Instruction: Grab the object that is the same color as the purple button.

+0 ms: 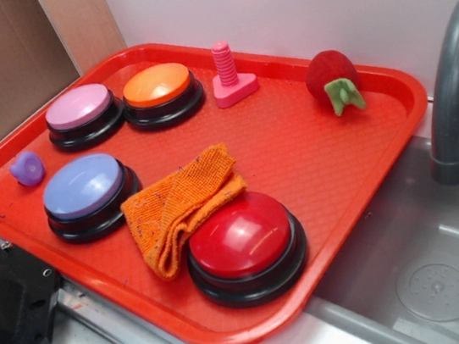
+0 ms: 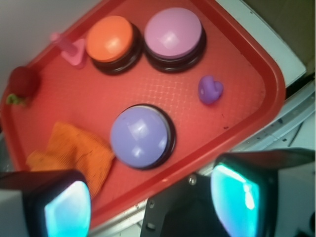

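Claw (image 2: 150, 202) fingers apart, seemingly empty; exterior hides this.

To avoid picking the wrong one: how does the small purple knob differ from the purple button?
The purple knob is far smaller than the purple button. The knob is all purple; the button has a black base. The knob is lumpy, the button smoothly domed. Both rest on the red tray.

Black gripper (image 2: 153, 202) w/ glossy teal-lit pads (image 2: 69, 210), black housing, screws
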